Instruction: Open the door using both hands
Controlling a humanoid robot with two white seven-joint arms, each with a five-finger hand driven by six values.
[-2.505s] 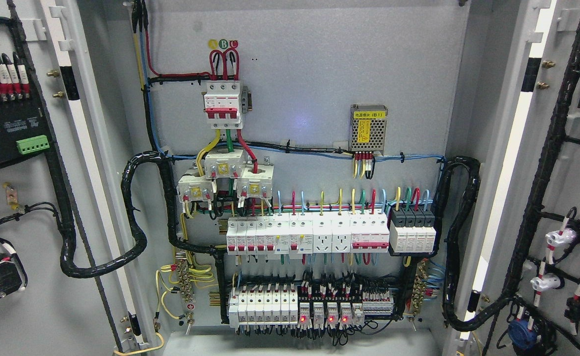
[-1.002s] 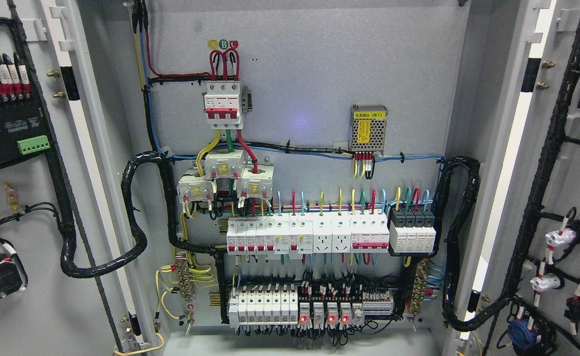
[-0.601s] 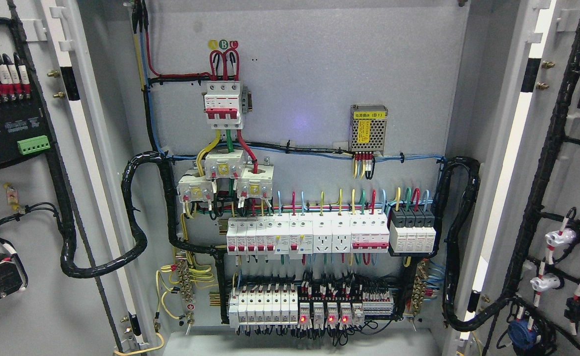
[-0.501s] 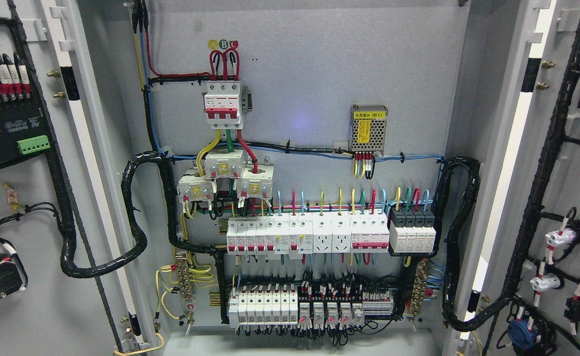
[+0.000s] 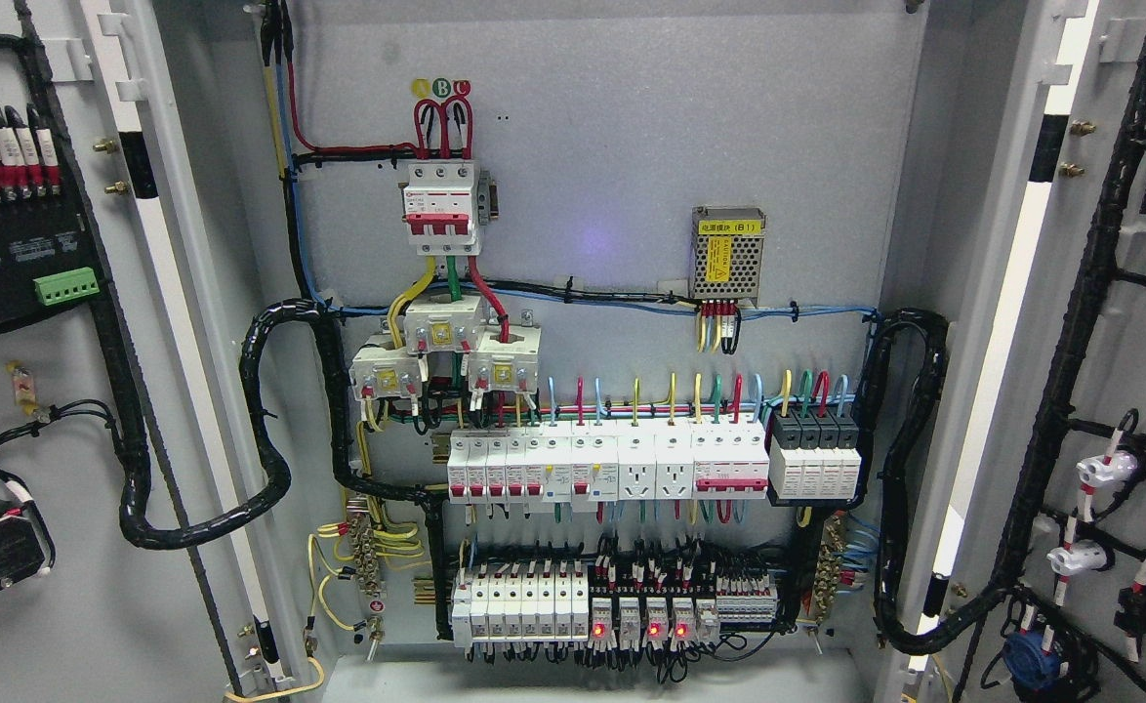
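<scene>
A grey electrical cabinet fills the head view with both doors swung wide. The left door (image 5: 56,410) shows its inner face at the picture's left, carrying a black terminal block and a black cable loom. The right door (image 5: 1129,322) stands open at the right edge, with black wiring and white fittings on its inner face. Between them the back panel (image 5: 632,146) is exposed. Neither of my hands nor any arm shows in the picture.
On the back panel sit a red-and-white main breaker (image 5: 441,207), a perforated power supply (image 5: 727,252), a row of white breakers (image 5: 607,467) and a lower row with red lamps (image 5: 632,610). Thick black conduits (image 5: 266,430) loop from each door to the panel.
The red lamps on the lower row went dark half a second ago and are lit again now. The doors have not moved.
</scene>
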